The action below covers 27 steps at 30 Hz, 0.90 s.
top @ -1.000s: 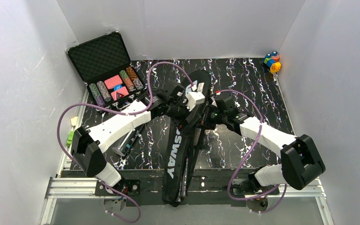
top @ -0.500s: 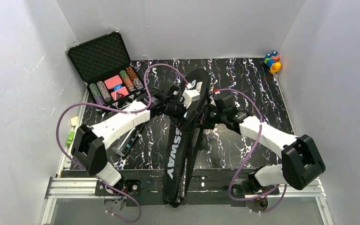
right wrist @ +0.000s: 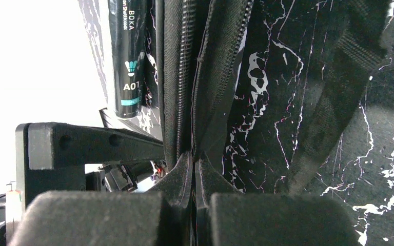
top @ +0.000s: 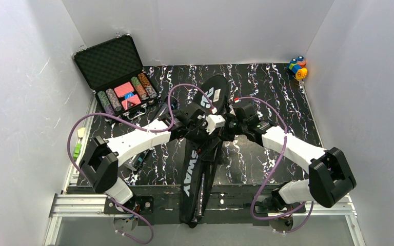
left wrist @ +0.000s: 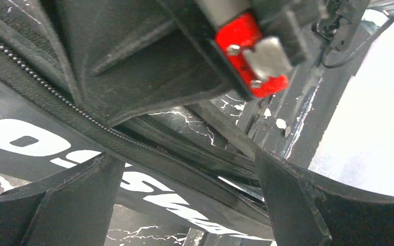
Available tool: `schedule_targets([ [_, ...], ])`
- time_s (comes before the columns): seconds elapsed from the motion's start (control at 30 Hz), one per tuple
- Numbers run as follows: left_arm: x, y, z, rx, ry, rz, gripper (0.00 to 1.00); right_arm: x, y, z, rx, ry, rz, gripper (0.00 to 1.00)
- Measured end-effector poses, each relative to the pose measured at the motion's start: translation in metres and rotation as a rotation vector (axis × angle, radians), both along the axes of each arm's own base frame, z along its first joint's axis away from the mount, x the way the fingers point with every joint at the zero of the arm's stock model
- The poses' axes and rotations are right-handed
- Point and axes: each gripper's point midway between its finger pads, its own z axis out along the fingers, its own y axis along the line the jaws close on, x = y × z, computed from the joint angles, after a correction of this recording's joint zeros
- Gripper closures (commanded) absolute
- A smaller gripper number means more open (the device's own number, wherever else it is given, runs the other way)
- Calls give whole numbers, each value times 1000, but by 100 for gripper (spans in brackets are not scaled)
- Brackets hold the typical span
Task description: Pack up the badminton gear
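The black bag [top: 189, 177] lies lengthwise down the middle of the table [top: 282, 92], its near end past the front edge. The right gripper [right wrist: 195, 166] pinches its zipper edge, and the left gripper [left wrist: 184, 174] hangs spread wide over the zip. The table shows open to the bag's right — the tube [right wrist: 125, 51] lies at its left.

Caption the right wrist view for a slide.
Close-up: right tool pinched shut on the zippered edge of the black bag, shuttlecock tube lying beyond on the marbled table.
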Motion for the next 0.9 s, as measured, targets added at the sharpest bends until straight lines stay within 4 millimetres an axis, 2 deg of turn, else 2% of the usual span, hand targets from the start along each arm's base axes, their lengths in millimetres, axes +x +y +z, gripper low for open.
schedule_targets([
  [0.17,9,1,-2,13,-37,27,2,-2,2,3,-1,6,3,99],
  [0.23,11,1,-2,19,-48,37,6,-4,4,6,4,3,7,99],
  [0.3,13,1,-3,31,-65,40,16,-6,7,9,10,1,9,99],
  [0.43,12,-2,-3,63,-119,24,46,-10,9,12,12,2,12,99],
  [0.5,13,-2,-2,81,-143,19,57,-12,6,11,-1,8,6,98],
  [0.57,14,0,-2,93,-156,16,69,-13,3,10,-11,12,-3,87],
  [0.63,16,2,-2,109,-174,17,76,-12,1,9,-24,12,-16,75],
  [0.8,19,14,-4,162,-203,25,85,-13,-7,10,-39,28,-38,60],
  [0.9,19,21,-5,188,-208,32,91,-6,-17,25,-8,2,-76,51],
])
